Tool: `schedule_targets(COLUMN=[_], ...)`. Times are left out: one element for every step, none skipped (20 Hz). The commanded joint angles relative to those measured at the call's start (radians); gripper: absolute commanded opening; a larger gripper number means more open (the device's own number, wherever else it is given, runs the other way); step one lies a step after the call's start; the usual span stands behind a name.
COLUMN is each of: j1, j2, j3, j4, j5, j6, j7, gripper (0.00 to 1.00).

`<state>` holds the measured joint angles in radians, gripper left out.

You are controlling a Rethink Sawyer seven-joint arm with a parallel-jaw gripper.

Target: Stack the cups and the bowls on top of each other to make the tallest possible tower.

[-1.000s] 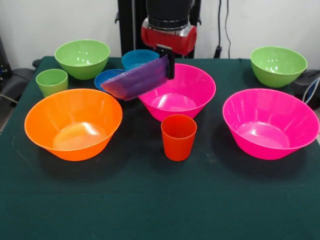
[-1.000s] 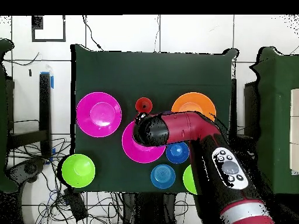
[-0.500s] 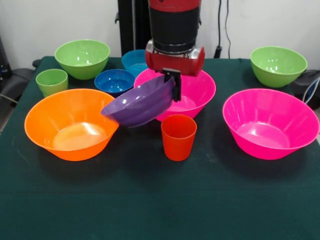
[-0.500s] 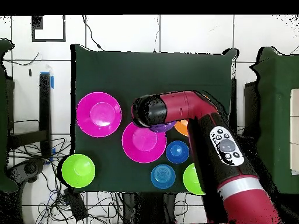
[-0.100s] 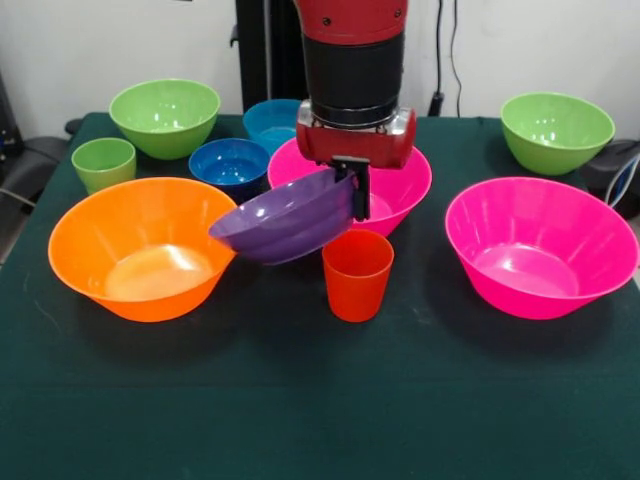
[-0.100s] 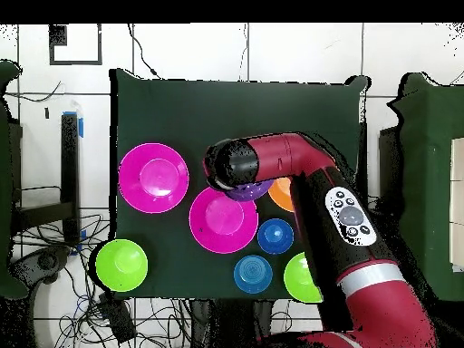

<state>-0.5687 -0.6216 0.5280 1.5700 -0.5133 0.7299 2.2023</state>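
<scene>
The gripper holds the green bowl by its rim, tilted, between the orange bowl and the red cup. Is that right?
Not quite: the bowl in the gripper is purple, not green. The front view shows the purple bowl held by its rim, tilted, between the orange bowl and the red cup. Both green bowls sit untouched at the table's back corners.

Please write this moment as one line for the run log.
gripper: shut on purple bowl rim | purple bowl: lifted, tilted, between orange bowl and orange-red cup | tower: not started
</scene>
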Motion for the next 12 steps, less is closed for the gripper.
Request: schedule_targets(j1=[-0.061, -0.065, -0.075, -0.101, -0.120, -0.135, -0.150, -0.162, -0.179, -0.191, -0.208, -0.218], j2=[0.016, 0.011, 0.000, -0.031, -0.047, -0.059, -0.072, -0.082, -0.105, -0.120, -0.146, -0.161], j3=[0.032, 0.033, 0.034, 0.037, 0.041, 0.045, 0.049, 0.053, 0.059, 0.064, 0.069, 0.072], j4=[0.053, 0.059, 0.075, 0.118, 0.145, 0.165, 0.186, 0.201, 0.230, 0.247, 0.276, 0.292], j5=[-0.111, -0.112, -0.112, -0.115, -0.118, -0.120, -0.121, -0.121, -0.117, -0.115, -0.108, -0.105], j6=[0.033, 0.037, 0.038, 0.033, 0.028, 0.026, 0.023, 0.024, 0.028, 0.031, 0.039, 0.043], j7=[-0.325, -0.331, -0.337, -0.350, -0.358, -0.364, -0.370, -0.373, -0.380, -0.383, -0.388, -0.390], gripper=[0.00, 0.00, 0.00, 0.00, 0.00, 0.00, 0.00, 0.00, 0.00, 0.00, 0.00, 0.00])
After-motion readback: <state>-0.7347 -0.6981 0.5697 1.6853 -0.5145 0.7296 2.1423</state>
